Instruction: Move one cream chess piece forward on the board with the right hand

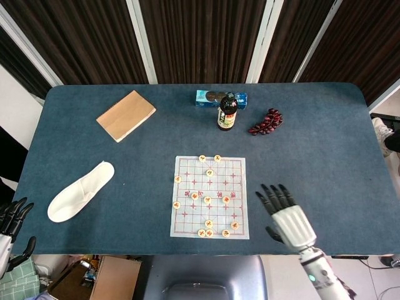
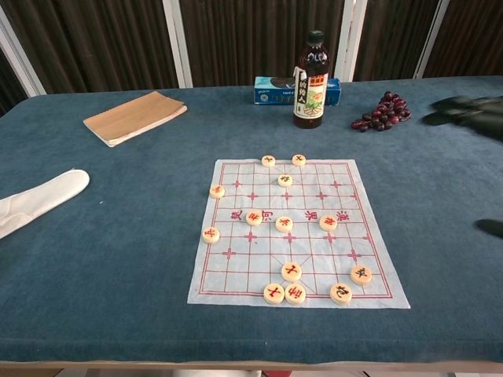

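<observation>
The right hand [image 1: 289, 215] hangs over bare table just right of the board [image 1: 210, 197], fingers spread and pointing away from the robot, holding nothing; clear of the grid, it touches no piece, which suggests the move is finished. In the chest view only its dark fingertips [image 2: 464, 110] show at the right edge. The left hand [image 1: 14, 228] sits idle off the table's near-left corner, its fingers apart and empty.

The cream chess pieces [image 2: 284, 224] are flat round discs marked in red or dark characters, scattered across the red-lined sheet: several along the near edge, a few mid-board, 3 near the far edge.
</observation>
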You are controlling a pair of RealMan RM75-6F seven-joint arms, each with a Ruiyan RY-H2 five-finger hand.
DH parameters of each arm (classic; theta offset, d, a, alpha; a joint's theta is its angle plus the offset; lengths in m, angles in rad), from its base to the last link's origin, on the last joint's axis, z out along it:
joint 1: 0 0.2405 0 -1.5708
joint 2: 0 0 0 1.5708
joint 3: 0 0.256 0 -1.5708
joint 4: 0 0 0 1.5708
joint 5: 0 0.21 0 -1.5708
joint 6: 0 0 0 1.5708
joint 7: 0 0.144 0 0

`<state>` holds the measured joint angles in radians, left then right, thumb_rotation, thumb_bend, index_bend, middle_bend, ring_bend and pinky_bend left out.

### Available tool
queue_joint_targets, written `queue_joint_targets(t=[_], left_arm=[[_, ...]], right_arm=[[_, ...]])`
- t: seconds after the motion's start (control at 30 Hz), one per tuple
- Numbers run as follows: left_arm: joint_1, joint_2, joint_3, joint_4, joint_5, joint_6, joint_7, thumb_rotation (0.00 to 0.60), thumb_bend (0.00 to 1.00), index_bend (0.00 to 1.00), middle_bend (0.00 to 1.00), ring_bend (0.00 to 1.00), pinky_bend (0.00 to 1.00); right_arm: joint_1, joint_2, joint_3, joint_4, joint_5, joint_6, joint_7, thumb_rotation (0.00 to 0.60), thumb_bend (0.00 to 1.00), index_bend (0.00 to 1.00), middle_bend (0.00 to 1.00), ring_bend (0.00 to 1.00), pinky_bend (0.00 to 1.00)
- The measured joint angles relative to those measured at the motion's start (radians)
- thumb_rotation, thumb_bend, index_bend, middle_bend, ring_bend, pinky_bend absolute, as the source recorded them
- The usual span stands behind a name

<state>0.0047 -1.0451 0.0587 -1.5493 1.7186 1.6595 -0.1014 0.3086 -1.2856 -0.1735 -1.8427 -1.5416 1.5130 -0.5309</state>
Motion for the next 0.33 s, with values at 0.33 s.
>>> queue_joint_targets(t=[0.33], left_arm=[[-0.004, -0.022, 0.002, -0.031, -0.004, -0.031, 0.103, 0.6, 0.46, 0.0, 0.0, 0.0, 0.01]], right_arm=[[-0.266, 0.067, -0.07, 0.233, -0.172, 0.3, 0.31, 0.6, 0.34, 0.0, 0.0, 0.0, 0.0]])
